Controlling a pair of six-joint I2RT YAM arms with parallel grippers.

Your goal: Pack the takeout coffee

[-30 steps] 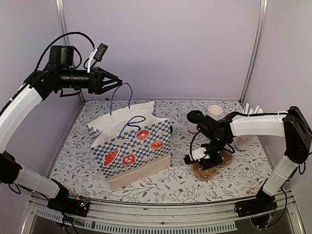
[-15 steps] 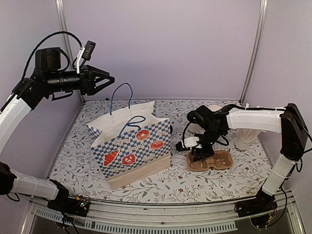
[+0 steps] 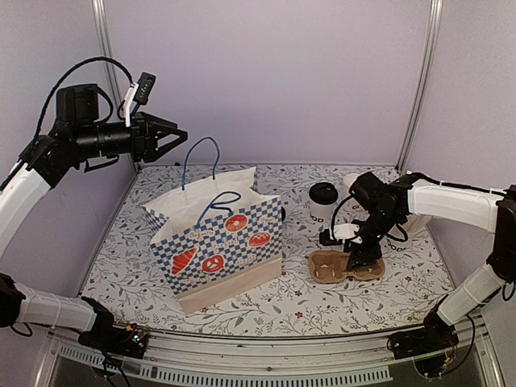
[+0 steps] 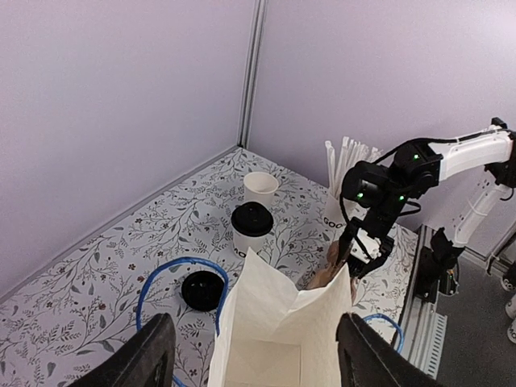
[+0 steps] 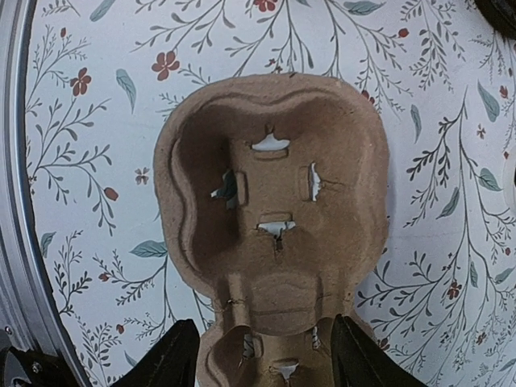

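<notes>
The takeout coffee (image 3: 323, 202), a white cup with a black lid, stands on the table right of the paper bag (image 3: 216, 242). It also shows in the left wrist view (image 4: 251, 227). My left gripper (image 3: 167, 134) is open and empty, high above the bag's left rear, looking down into the bag's white inside (image 4: 282, 343). My right gripper (image 3: 360, 255) is open, low over a brown pulp cup carrier (image 3: 345, 267), right of the coffee and apart from it. In the right wrist view its fingers flank the carrier's (image 5: 270, 210) near part.
A lidless white cup (image 4: 260, 187) stands behind the coffee, and a cup of white sticks (image 4: 347, 165) right of the coffee. A loose black lid (image 4: 201, 289) lies on the table inside the bag's blue handle loop (image 4: 173, 274). The walls stand close on three sides.
My right gripper moved right along the carrier, which went from tilted to lying flat, and uncovered the coffee cup. My left arm drew back to the left and stays high.
</notes>
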